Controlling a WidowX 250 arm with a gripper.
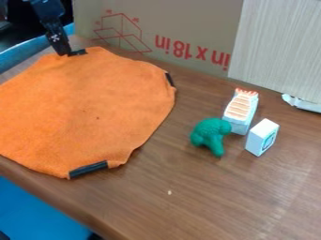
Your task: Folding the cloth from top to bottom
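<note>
Our pincer (67,53) is at the far edge of the orange cloth (81,103), beside a black strip (78,52); we cannot tell whether it is spread, pressed together or pinching fabric. The cloth lies spread out on the table (201,201), its near side close to the table's front edge.

If our grip took in too little fabric, we could lose that edge mid-fold. Should we pull too far toward the front, the whole cloth might slide over the brink, and a sideways pull would leave the fold skewed.

As for containers, a small white box (262,137) stands by a green toy (211,134); we cannot tell what, if anything, it holds.
</note>
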